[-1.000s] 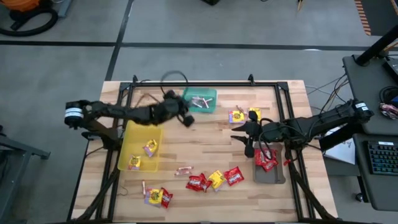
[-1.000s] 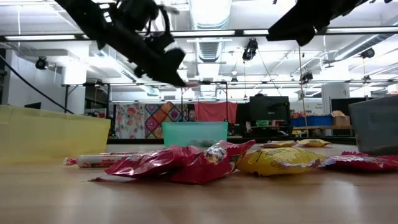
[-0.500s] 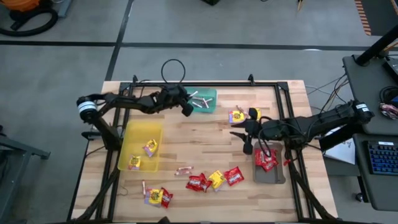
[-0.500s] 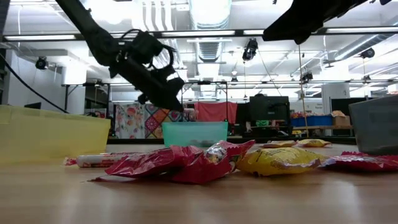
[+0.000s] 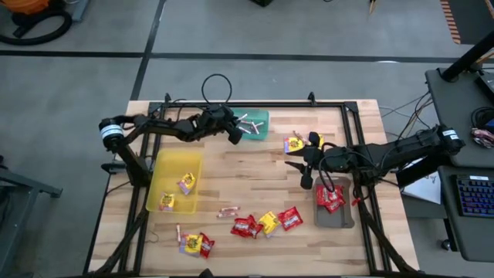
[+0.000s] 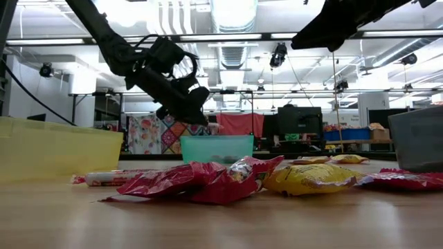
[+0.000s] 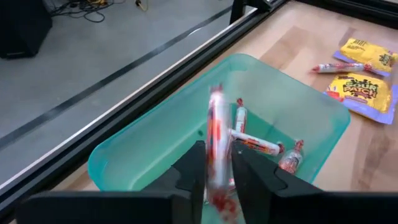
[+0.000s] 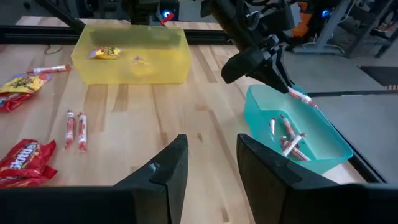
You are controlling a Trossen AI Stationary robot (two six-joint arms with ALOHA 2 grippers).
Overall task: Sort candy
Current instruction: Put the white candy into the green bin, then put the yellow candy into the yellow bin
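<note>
My left gripper (image 5: 234,136) hangs over the near-left corner of the green tray (image 5: 255,126), opening to let go of a pinkish-silver twisted roll (image 7: 215,134). The right wrist view shows that roll (image 8: 300,96) sticking out of the left gripper (image 8: 273,78) above the tray (image 8: 323,146), where several rolls (image 7: 258,147) lie. My right gripper (image 5: 303,171) hovers open over bare wood beside the grey tray (image 5: 340,218), empty (image 8: 212,163). Red packets (image 5: 290,218) and yellow packets (image 5: 268,222) lie near the front edge. Two rolls (image 5: 228,211) lie mid-table. My left gripper is releasing the twisted roll (image 7: 216,149) from between its two fingers (image 7: 194,168). The roll runs along the fingers and juts out past their tips (image 8: 300,96). It is lifted clear, above the green tray. The fingers slant down from the table's left.
The yellow tray (image 5: 158,166) at the left holds two yellow packets (image 5: 186,183). The grey tray holds red packets (image 5: 330,197). Two yellow packets (image 5: 293,144) lie near the far edge, and more candy (image 5: 193,244) near the front left. A black frame (image 5: 255,104) rings the table.
My left gripper has moved toward the far edge and a little down, carrying the roll from over the bare wood to above the green tray's corner. The arm has shifted slightly toward the far edge. The right gripper has kept still.
</note>
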